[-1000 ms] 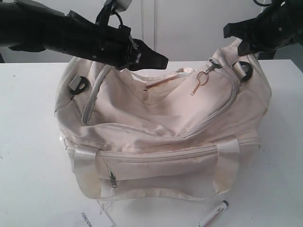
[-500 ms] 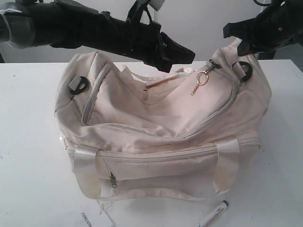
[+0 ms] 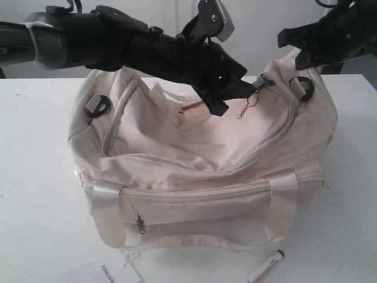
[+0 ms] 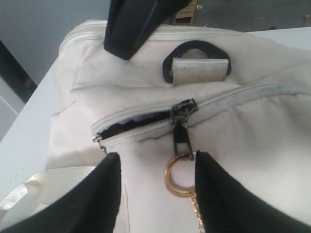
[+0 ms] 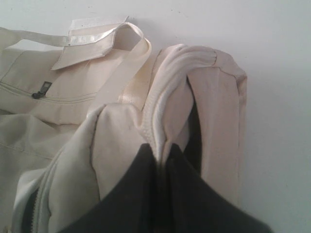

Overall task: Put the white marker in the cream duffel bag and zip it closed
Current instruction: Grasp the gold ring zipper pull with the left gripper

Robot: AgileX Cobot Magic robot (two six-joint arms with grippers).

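Nearest the camera, in front of the cream duffel bag (image 3: 206, 159), the white marker (image 3: 266, 266) lies flat on the table (image 3: 35, 177). It is just off the bag's front right corner, clear of the fabric and outside the bag. Its dark cap is at the end nearer the bag.

Off the bag's front left corner lies a paper tag (image 3: 115, 272) with black lettering, partly cut by the frame edge.

Bag front: pocket zip pull (image 3: 141, 224) hangs near the left handle strap.

Bag top, right of centre: the main zip slider (image 4: 183, 109) carries a flat pull and a gold keyring (image 4: 177, 174). A short dark gap shows in the zip on one side of the slider.

The left arm (image 3: 118, 41) extends over the bag's top. The left jaws are open, one on each side of the keyring, gripping nothing. Cannot tell whether they touch the ring.

Far right end of the bag: right arm (image 3: 336, 35). The right jaws are closed, pinching a bunched fold of the bag's cream fabric.
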